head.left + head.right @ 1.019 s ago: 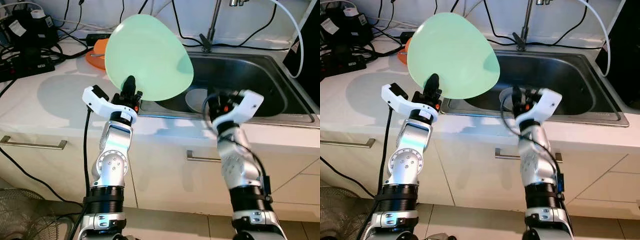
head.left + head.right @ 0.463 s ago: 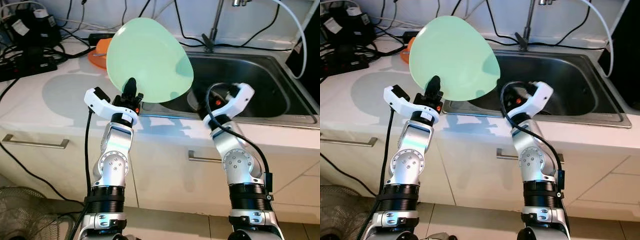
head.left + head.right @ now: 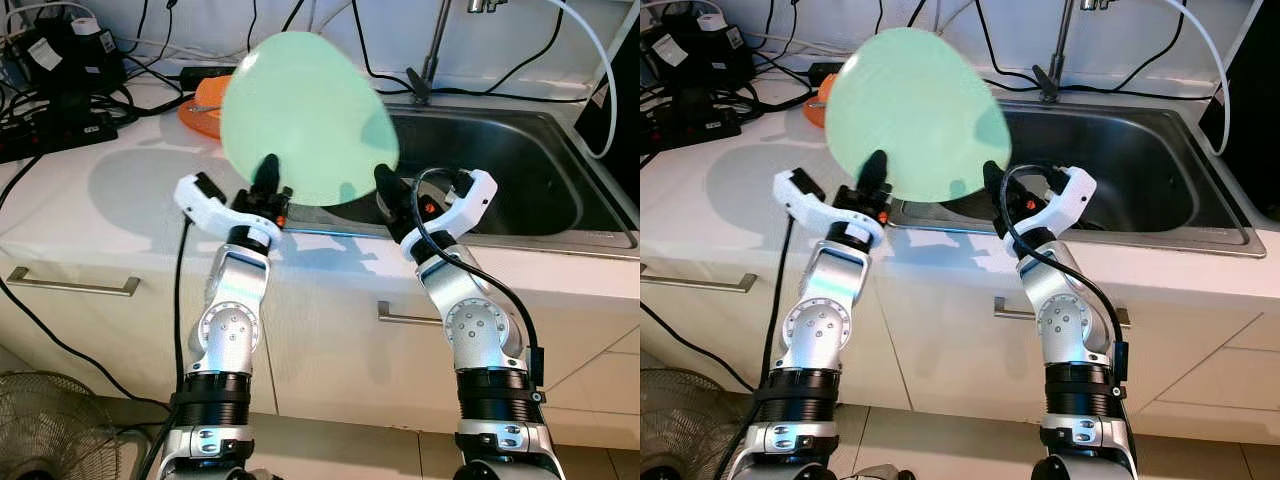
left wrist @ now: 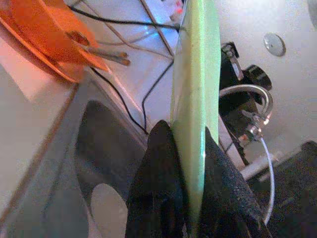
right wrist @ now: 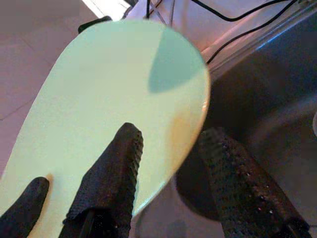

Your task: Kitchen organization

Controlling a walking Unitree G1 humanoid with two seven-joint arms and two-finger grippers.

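Observation:
A large pale green plate point(image 3: 305, 115) is held face up above the counter's front edge, at the left end of the steel sink point(image 3: 520, 150). My left gripper point(image 3: 268, 180) is shut on its lower rim; in the left wrist view both black fingers point(image 4: 158, 188) pinch the plate point(image 4: 195, 99) edge-on. My right gripper point(image 3: 390, 195) is open at the plate's lower right. In the right wrist view one finger point(image 5: 114, 183) lies across the plate's face point(image 5: 114, 104) and the other stands past its rim, over the sink.
An orange dish point(image 3: 205, 100) sits on the white counter behind the plate. A white bowl point(image 4: 106, 206) lies in the sink. The faucet point(image 3: 435, 50) rises at the back. Cables and black power gear point(image 3: 60, 90) crowd the back left. A fan point(image 3: 40, 425) stands on the floor.
My right gripper has moved left along the sink's front edge to the plate's lower right rim, fingers spread around it. The left gripper keeps holding the plate, shifted slightly right.

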